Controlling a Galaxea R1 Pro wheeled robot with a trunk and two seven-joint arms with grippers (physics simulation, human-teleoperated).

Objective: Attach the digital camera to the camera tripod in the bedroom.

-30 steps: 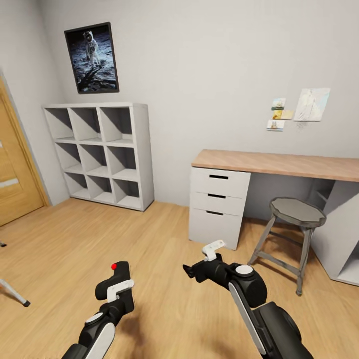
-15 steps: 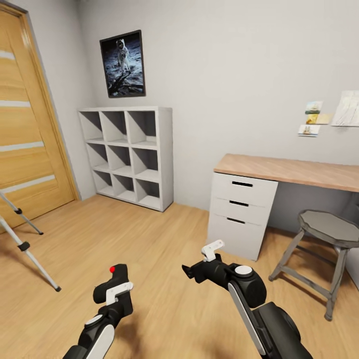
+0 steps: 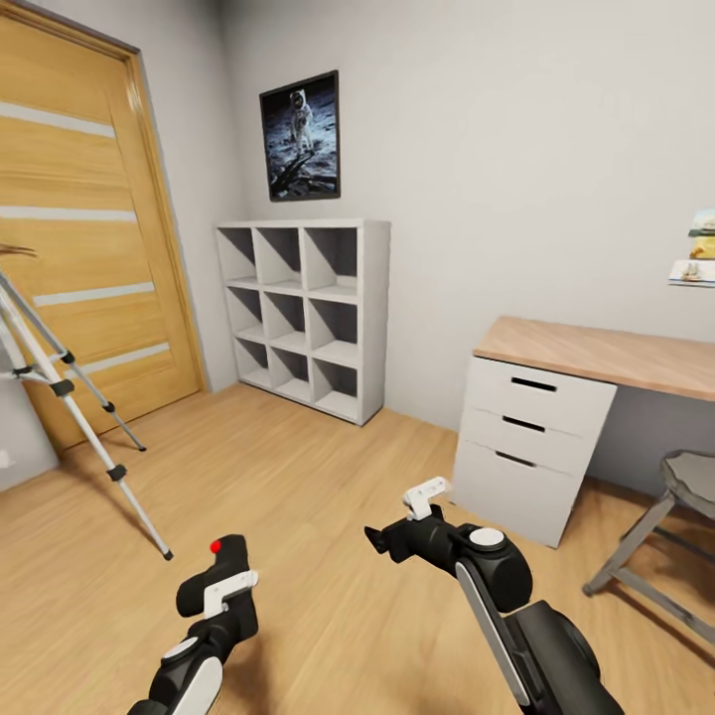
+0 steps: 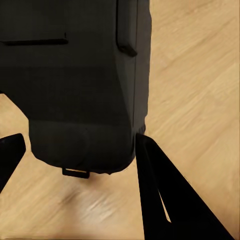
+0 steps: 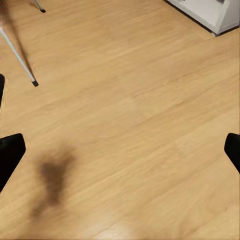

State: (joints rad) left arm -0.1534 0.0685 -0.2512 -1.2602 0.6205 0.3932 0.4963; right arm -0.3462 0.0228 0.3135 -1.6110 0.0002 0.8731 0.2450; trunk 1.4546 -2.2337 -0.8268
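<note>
In the head view the digital camera (image 3: 212, 574), black with a red button on top, sits low over the wood floor, and my left gripper (image 3: 224, 592) is shut on it. The left wrist view has the camera's dark body (image 4: 80, 85) wedged between two black fingers (image 4: 165, 200). The camera tripod (image 3: 62, 389) stands at the left by the door, its silver legs spread and its head cut off by the frame edge. My right gripper (image 3: 405, 516) hovers open over bare floor. In the right wrist view one tripod leg (image 5: 19, 57) ends in a black foot.
A wooden door (image 3: 79, 228) fills the left wall. A white cube shelf (image 3: 308, 308) stands in the corner under an astronaut poster (image 3: 301, 136). A desk with white drawers (image 3: 531, 437) and a grey stool (image 3: 675, 516) are at the right. Open floor lies between me and the tripod.
The whole view has swung left: shelf, desk and stool slid rightward and the door and tripod came further into view. Both arms keep the same pose, the camera still held.
</note>
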